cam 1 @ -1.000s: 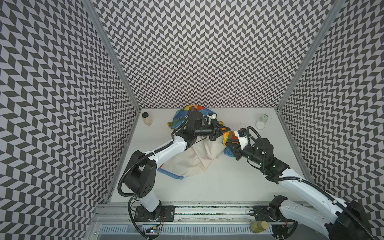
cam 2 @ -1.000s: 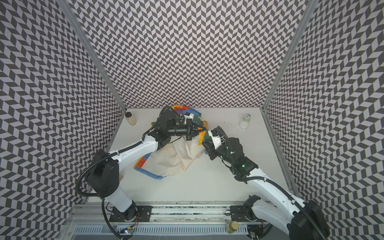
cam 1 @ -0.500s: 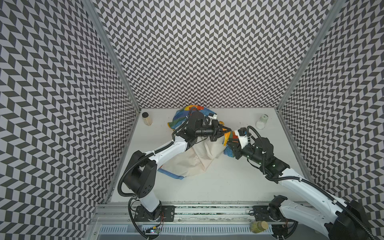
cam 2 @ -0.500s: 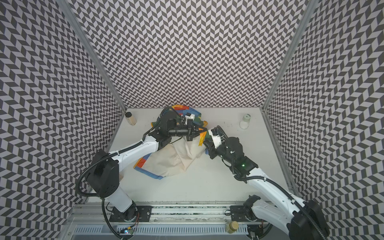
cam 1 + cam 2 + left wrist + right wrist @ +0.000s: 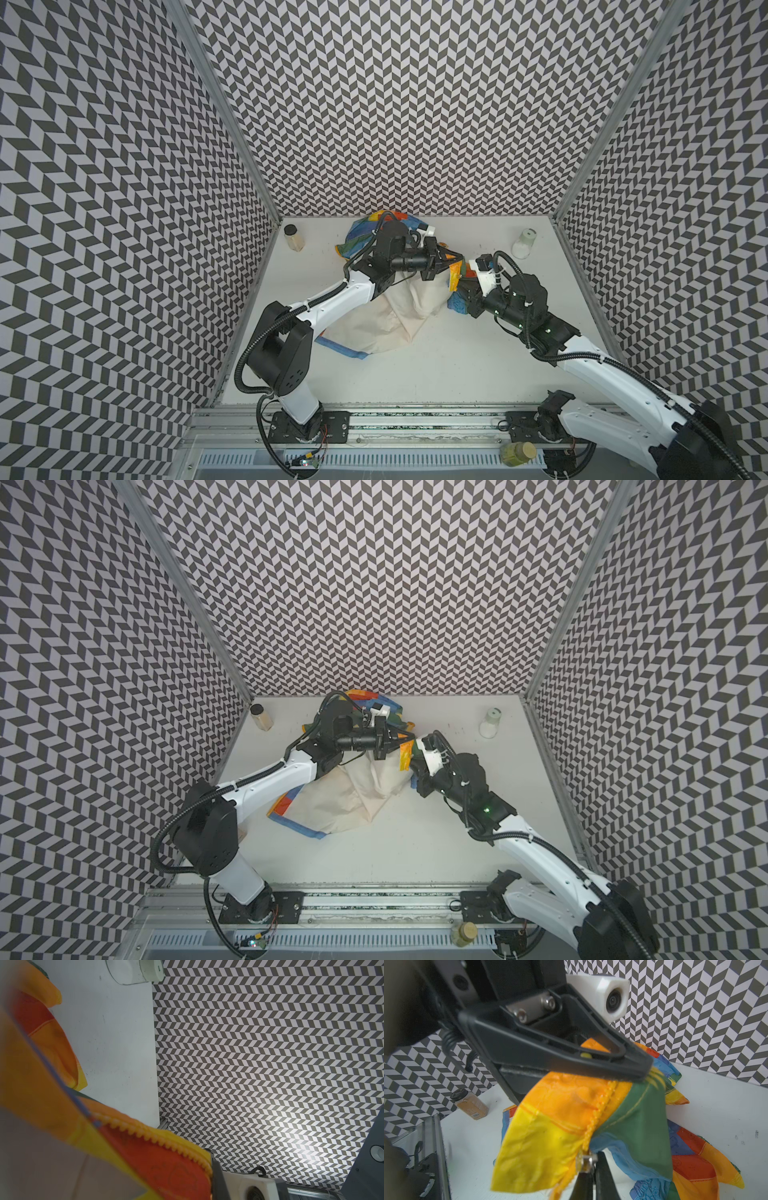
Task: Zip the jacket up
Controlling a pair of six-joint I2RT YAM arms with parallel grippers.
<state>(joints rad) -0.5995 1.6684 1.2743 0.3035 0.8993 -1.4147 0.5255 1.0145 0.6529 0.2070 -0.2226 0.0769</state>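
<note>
The right gripper (image 5: 589, 1169) has just closed on the zipper slider (image 5: 584, 1162), lower centre of frame. The left gripper (image 5: 641, 1070) stays clamped on the zipper edge of the jacket (image 5: 395, 316), which is mid-frame in both top views. Judgement: both ends are secured, so the slider can now be pulled.

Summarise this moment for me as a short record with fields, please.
jacket: crumpled on table, open, cream lining showing
left gripper: shut on jacket's zipper edge, holding it up
right gripper: shut on zipper slider, close to left gripper
others: spice jar, white jar, near back corners
</note>
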